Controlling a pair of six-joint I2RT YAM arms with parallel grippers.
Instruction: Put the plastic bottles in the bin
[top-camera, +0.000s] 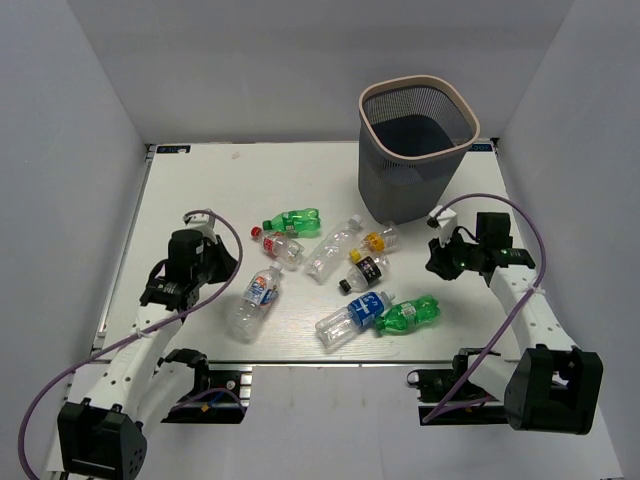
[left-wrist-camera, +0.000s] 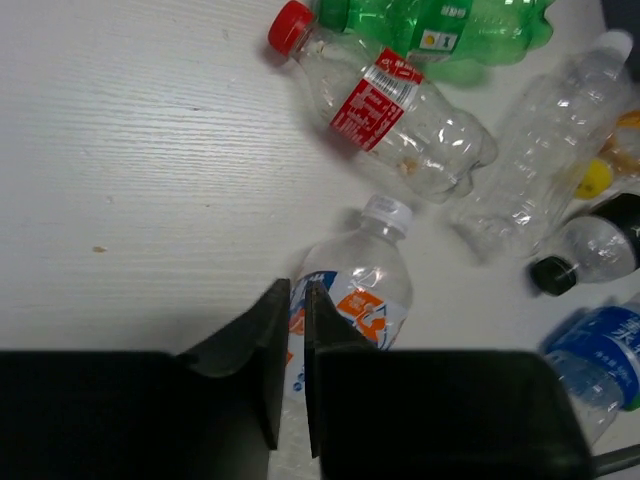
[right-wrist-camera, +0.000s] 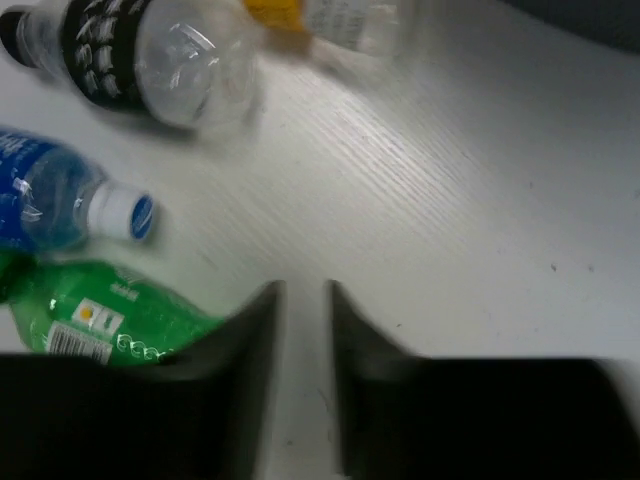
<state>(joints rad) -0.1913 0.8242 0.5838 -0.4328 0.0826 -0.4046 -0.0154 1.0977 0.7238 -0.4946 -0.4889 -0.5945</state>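
The bin (top-camera: 400, 195) stands upright at the far right of the worktop (top-camera: 220, 180): a tall dark grey mesh basket, rounded-square at the mouth, with a smooth beige rim. Its inside shows only dark mesh. All eight bottles (top-camera: 335, 248) lie on their sides outside it, scattered over the middle of the white, finely grained worktop. They are thin, ribbed plastic, some of them dented. The yellow-capped bottle (top-camera: 380, 239) lies nearest the bin, just in front of its base. A green bottle (top-camera: 292, 221) lies just beside a clear red-capped bottle (top-camera: 278, 245) with a red label.

The left pincer (left-wrist-camera: 297, 290) has its black fingers closed to a thin slit with nothing between them. Its tips sit over the shoulder of a clear white-capped bottle (left-wrist-camera: 360, 290) with an orange and blue label. The right pincer (right-wrist-camera: 305, 290) is part open and empty, over bare worktop. Beside it lie a second green bottle (right-wrist-camera: 100, 315) and a blue-labelled bottle (right-wrist-camera: 40, 205), close together
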